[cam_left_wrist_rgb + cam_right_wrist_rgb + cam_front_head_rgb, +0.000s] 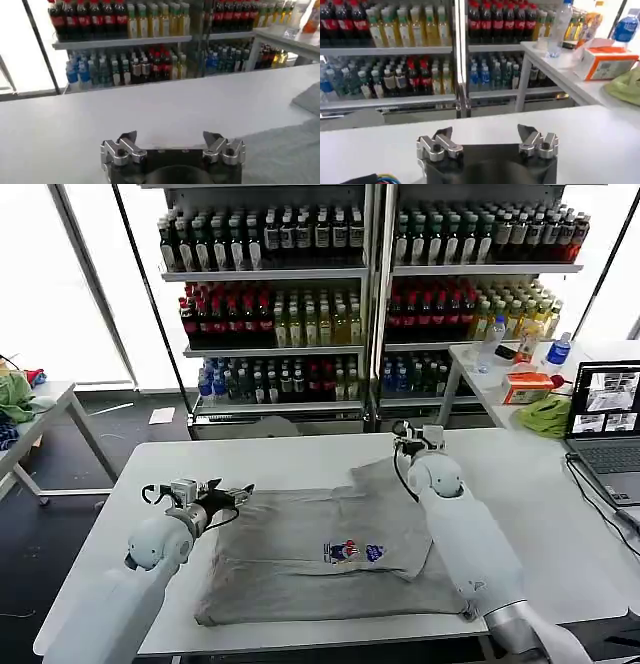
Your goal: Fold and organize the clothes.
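Shirt [320, 549]: spread on the table [530, 484], partly folded, print up.
Handling: likely light and limp; take hems or corners.
Left gripper [238, 496]: jaws wide, empty, at shirt's left edge.
Right gripper [412, 434]: jaws wide, empty, above far sleeve.

Left arm: reaches forward from the lower left, elbow low and forearm rising toward its end effector.
Left end effector [236, 494]: points forward and to the right, held level; its two fingers [120, 148] stand spread wide apart with nothing between them.
Right arm: stretches forward from the lower right, long white forearm ending at a rounded wrist just behind its end effector.
Right end effector [418, 434]: points forward, farther ahead than the left one; fingers [436, 145] parted wide, gap empty.
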You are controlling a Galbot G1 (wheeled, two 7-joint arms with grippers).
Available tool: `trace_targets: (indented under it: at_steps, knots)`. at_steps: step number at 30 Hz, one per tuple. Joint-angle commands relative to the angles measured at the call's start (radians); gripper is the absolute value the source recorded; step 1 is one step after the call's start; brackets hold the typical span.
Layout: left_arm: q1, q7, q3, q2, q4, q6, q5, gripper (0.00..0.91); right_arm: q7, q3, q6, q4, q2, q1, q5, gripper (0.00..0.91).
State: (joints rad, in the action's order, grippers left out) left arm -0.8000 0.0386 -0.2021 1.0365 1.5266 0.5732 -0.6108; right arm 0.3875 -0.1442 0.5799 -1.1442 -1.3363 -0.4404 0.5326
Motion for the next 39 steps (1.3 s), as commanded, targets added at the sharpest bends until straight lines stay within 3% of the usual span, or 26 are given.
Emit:
trace_targets:
  at_steps: [1,39]
  knots:
    - [0.009,-0.002,0.005,0.004,-0.033,-0.001,0.006,0.907,-0.005,0.006,-0.001,0.036,-0.019,-0.003,-0.021,0.907]
    - [-0.010,-0.020,-0.023,0.037,-0.089,-0.023,0.025,0.907,-0.018,0.008,-0.001,0.069,-0.073,-0.046,-0.083,0.907]
